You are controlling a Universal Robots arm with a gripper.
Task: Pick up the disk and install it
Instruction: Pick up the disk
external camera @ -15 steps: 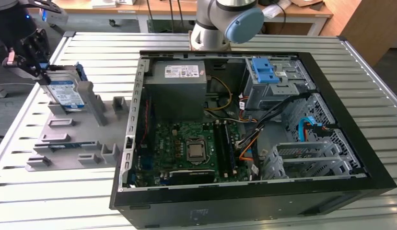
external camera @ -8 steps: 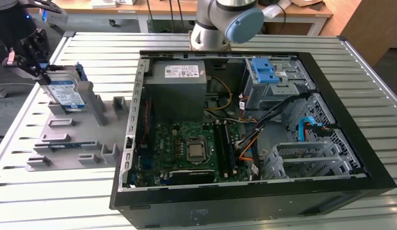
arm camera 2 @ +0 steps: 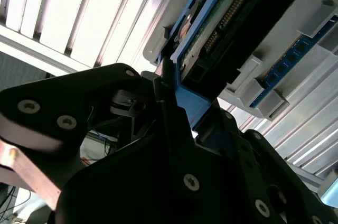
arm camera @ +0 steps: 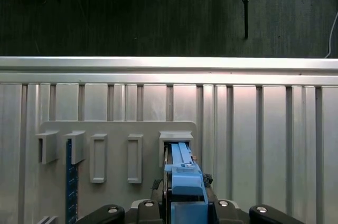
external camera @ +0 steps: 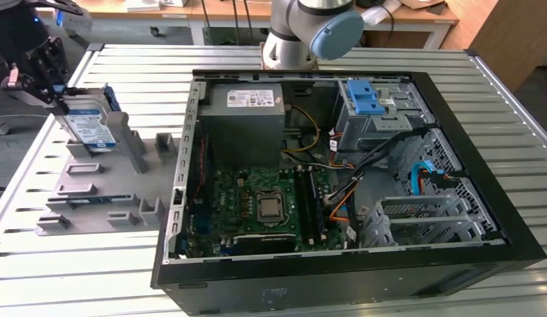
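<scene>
The disk [external camera: 88,129], a silver slab with a white-and-blue label in a blue carrier, stands on edge in a slot at the far end of the grey holder block [external camera: 97,185] on the exterior view's left. My gripper [external camera: 60,99] sits at its upper end, shut on the carrier. In the second wrist view the disk [arm camera 2: 222,23] shows edge-on with its green board, the black fingers [arm camera 2: 169,84] of the gripper [arm camera 2: 185,102] pressing the blue frame. The first wrist view looks down the blue carrier [arm camera: 182,174] held in the gripper [arm camera: 182,203].
An open black computer case [external camera: 485,165] lies on the slatted metal table [external camera: 123,66]. It holds a grey power-supply box [external camera: 247,105], a green motherboard [external camera: 265,205] and a drive cage with a blue latch [external camera: 366,99]. The arm's base [external camera: 300,33] stands behind the case.
</scene>
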